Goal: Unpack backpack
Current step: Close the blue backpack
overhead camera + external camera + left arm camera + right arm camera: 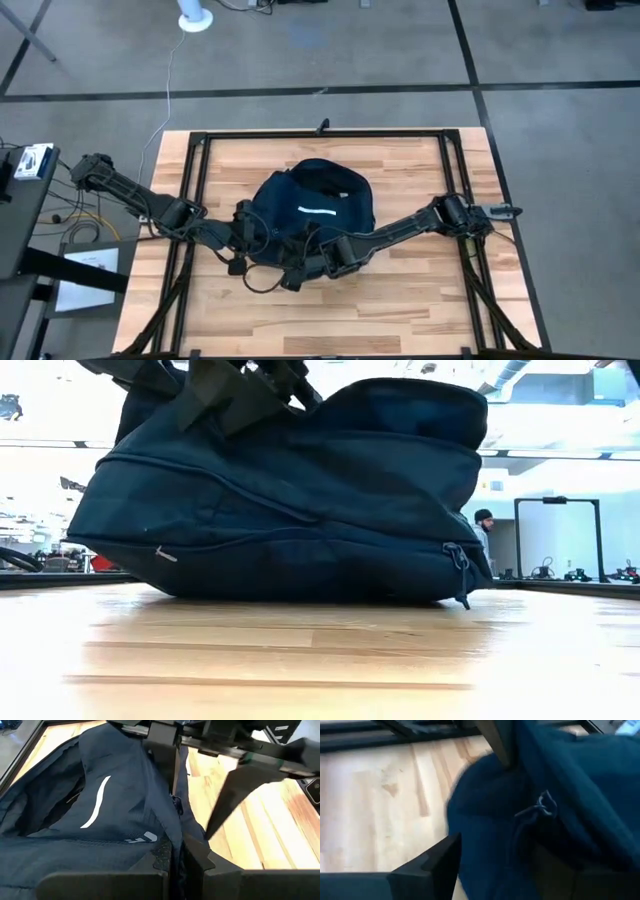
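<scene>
Right now the backpack (315,210) sits in the middle of the table (400,310). Left gripper (176,855) pinches its fabric edge. Right gripper (300,272) presses its lower side; cannot tell its grip.

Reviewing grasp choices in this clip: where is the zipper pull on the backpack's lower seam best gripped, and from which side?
Probably by the dangling cord tab of the zipper pull, approached from the open table beside that corner. It hangs free of the backpack fabric at the end of the seam, so fingers can close around it. Both the left gripper and right gripper are at the bag already.
</scene>
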